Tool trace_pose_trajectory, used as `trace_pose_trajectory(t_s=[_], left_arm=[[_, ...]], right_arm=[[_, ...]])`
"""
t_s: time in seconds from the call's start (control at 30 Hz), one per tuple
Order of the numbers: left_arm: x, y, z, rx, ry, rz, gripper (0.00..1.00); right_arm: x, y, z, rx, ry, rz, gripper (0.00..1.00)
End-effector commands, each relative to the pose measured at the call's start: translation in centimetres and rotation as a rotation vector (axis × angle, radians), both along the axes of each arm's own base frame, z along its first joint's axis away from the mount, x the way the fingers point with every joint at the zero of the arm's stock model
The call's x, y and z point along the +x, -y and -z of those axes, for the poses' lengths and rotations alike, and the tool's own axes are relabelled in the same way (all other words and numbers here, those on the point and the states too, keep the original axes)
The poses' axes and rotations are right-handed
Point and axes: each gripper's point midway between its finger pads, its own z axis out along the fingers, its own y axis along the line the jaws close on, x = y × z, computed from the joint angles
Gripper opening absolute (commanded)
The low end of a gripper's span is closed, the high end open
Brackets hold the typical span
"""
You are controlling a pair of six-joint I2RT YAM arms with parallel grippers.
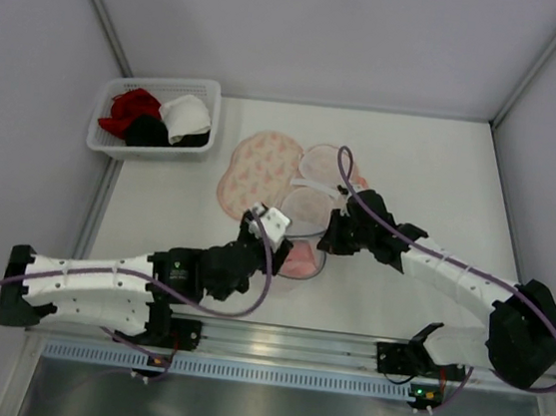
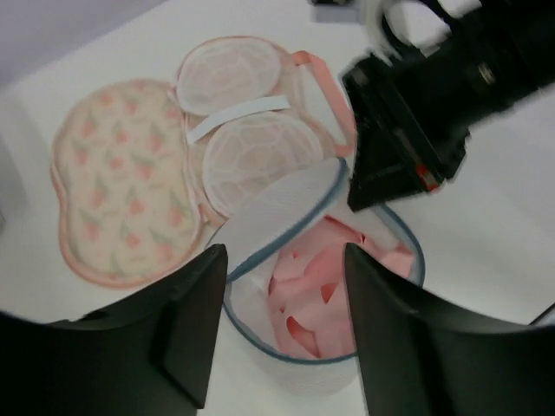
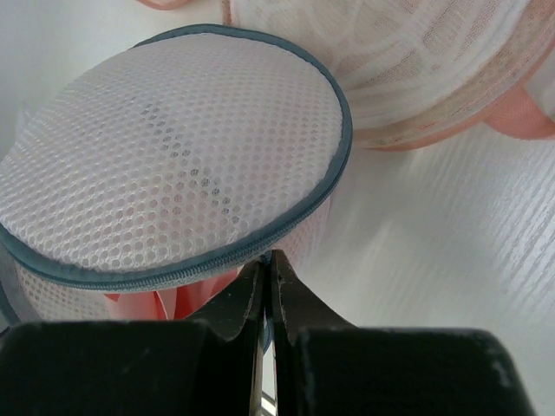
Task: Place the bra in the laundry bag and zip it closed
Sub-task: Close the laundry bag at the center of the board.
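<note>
The pale pink bra (image 2: 316, 286) lies crumpled inside a round white mesh laundry bag (image 2: 286, 204) with a blue-grey zip rim, near the table's middle (image 1: 302, 261). The bag's mesh lid (image 3: 173, 147) stands tilted up, and pink fabric (image 3: 195, 299) shows under its edge. My right gripper (image 3: 267, 258) is shut on the zip rim at the bag's right side (image 1: 326, 242). My left gripper (image 2: 284, 260) hangs open well above the bag's left side (image 1: 280, 230), with nothing between its fingers.
A peach floral bag (image 2: 121, 182) lies spread open behind the mesh bag, with two white mesh domes (image 2: 260, 160) beside it. At the back left stands a white basket (image 1: 101, 128) holding red, black and white garments. Walls close the table's back and sides.
</note>
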Motion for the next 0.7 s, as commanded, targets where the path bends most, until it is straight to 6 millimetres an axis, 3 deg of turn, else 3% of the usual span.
trace_pose_trajectory(t_s=[0.0, 0.07, 0.23, 0.4, 0.53, 0.67], left_arm=[[2.9, -2.7, -2.6, -0.363, -0.268, -0.326, 0.68], [5.2, -3.5, -1.9, -0.572, -0.421, -0.429, 0.89], [6.1, -2.5, -0.9, -0.633, -0.517, -0.506, 0.98], [5.5, -1.4, 0.3, -0.811, -0.693, -0.602, 0.98], [5.5, -1.4, 0.5, -0.928, -0.752, -0.654, 0.98], [5.8, -0.1, 0.8, -1.003, -0.808, -0.664, 0.96]], right_arm=[[0.9, -0.3, -1.1, 0.041, 0.077, 0.003, 0.0], [0.8, -0.2, -0.6, 0.032, 0.072, 0.009, 0.0], [1.0, 0.0, -0.8, 0.028, 0.086, 0.037, 0.0], [1.5, -0.2, -1.0, 0.033, 0.088, 0.066, 0.0], [1.6, -0.5, -0.8, 0.046, 0.092, 0.072, 0.0], [1.7, -0.7, -1.4, 0.052, 0.108, 0.065, 0.0]])
